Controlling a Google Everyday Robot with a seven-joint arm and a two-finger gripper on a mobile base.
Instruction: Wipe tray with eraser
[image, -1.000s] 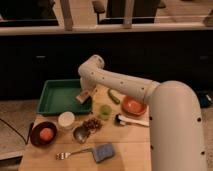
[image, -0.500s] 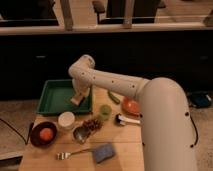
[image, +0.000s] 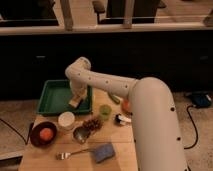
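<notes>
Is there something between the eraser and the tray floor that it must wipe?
Nothing visible. The hand holds the eraser inside the tray, near its right side, low over the green floor. The white cup and the green cup stand outside the rim.

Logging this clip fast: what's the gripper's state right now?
Gripper: closed on the eraser, down at the right side of the tray.

A fat, smooth, cream-white arm dotted with small dark spots narrows to a gripper, the tray beneath it.
</notes>
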